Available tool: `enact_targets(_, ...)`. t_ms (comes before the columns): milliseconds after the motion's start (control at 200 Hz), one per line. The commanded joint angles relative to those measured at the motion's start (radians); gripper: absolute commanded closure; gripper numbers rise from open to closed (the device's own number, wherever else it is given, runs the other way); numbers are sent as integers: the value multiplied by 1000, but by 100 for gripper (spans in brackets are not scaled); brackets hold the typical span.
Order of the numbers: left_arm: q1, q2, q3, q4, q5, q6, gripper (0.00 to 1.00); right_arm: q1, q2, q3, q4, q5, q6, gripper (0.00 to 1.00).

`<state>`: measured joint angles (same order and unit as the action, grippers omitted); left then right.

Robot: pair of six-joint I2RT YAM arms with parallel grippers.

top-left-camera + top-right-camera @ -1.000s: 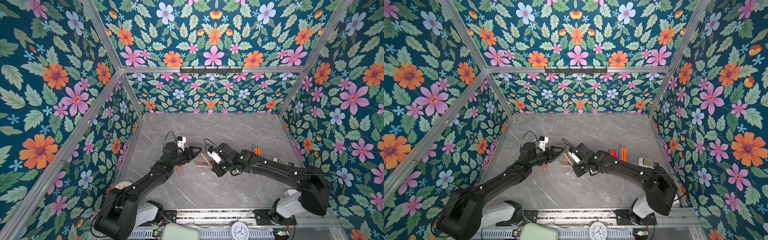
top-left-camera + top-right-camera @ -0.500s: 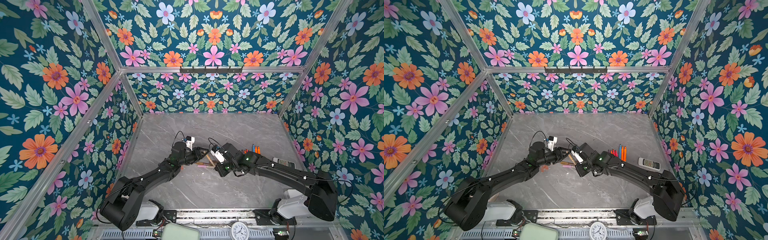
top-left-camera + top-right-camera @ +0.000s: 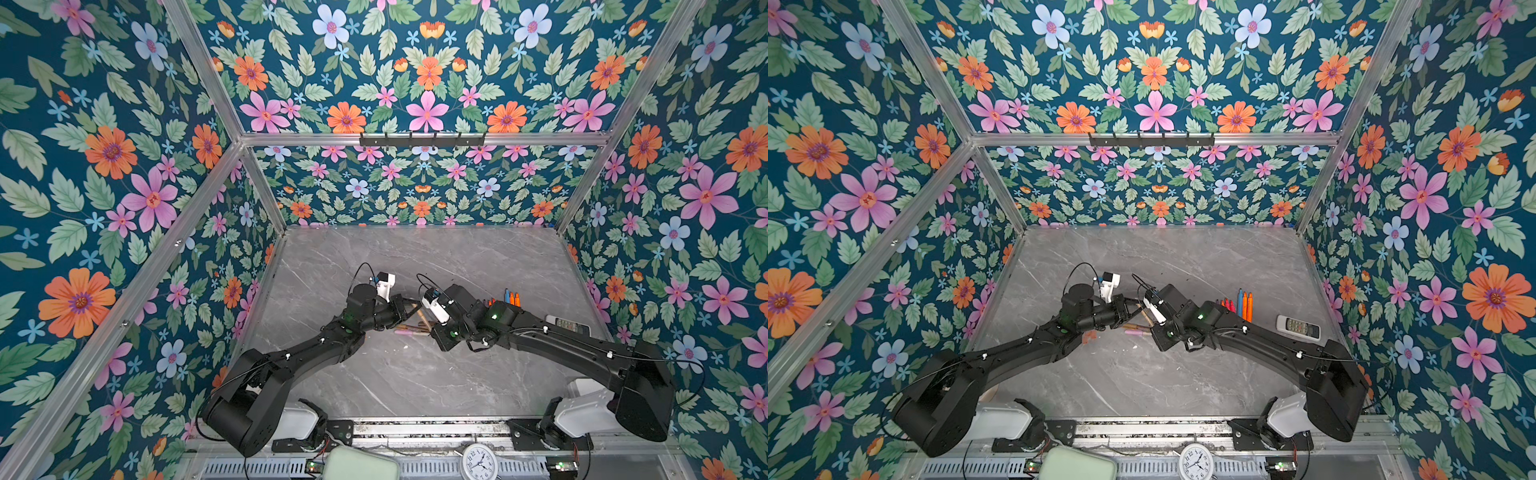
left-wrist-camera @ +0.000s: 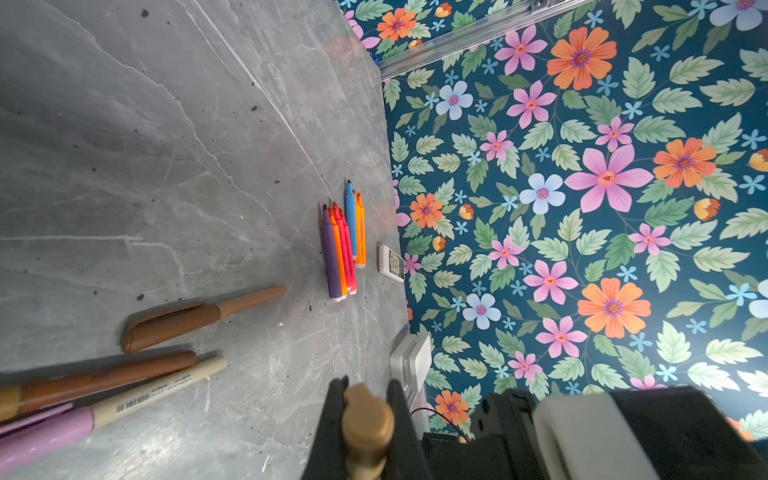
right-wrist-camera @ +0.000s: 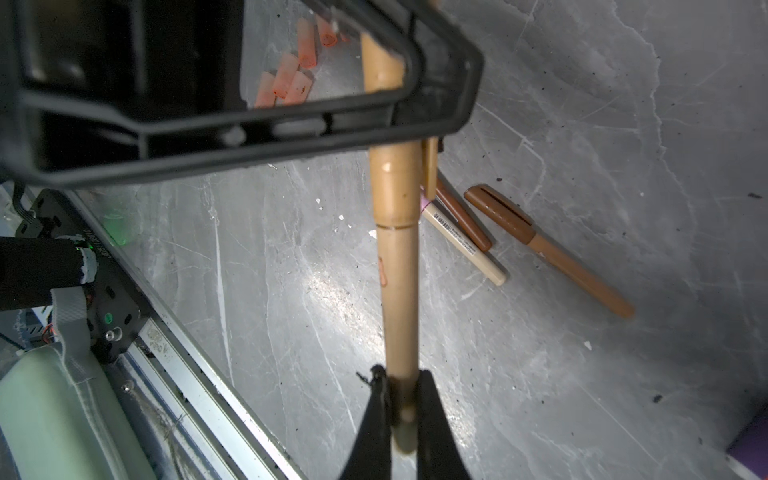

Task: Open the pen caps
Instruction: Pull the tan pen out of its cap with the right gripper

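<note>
In both top views the left arm [image 3: 316,349] and right arm [image 3: 548,338] meet nose to nose at mid-bench [image 3: 415,374], so one pen can be pulled from both ends. Bare pens [image 3: 512,297] lie in a row on the right, near a remote [image 3: 1298,326]. Loose caps [image 3: 1089,336] sit by the left arm; I judge the two groups are kept apart as finished work.

In the left wrist view, the left fingers [image 4: 332,428] are pressed onto the cap [image 4: 368,422], whose blunt end points at the camera. Beyond it, capped pens [image 4: 183,320] lie on the bench, not yet opened.

In the right wrist view, the right fingers [image 5: 432,419] pinch the tail of the gold pen [image 5: 399,291], which seems to be held clear of the bench. Its cap is seated on the barrel with the seam closed, and the left fingers are clamped round its far part. Gripping at opposite ends leaves the seam free, so a straight pull along the pen's axis should part them. A skewed pull might make one grip slip.
</note>
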<state>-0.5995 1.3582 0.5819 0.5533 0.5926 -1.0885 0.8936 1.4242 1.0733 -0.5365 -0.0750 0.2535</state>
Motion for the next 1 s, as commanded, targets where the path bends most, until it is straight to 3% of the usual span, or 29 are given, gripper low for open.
enact_targets(0,0,4,7,39,22,12,100,1,5,5,1,1,0,100)
enact_targets(95,-1,8,8,48,30,9,100,0,18,8,6,-4,4,71)
enact_targets(250,-2,15,6,70,38,-5,100,-1,41,15,17,-9,9,68)
enact_targets(335,-2,15,6,78,43,-10,100,0,48,20,17,-10,8,73)
enact_targets(460,-2,15,4,88,52,-16,100,0,43,18,21,-9,6,100)
enact_targets(620,29,11,39,47,64,32,100,-1,35,-8,39,-44,8,100)
enact_targets(845,205,24,179,-118,104,148,100,0,17,-65,54,-93,28,100)
enact_targets(995,238,29,266,-233,113,221,100,0,-17,-112,70,-109,51,100)
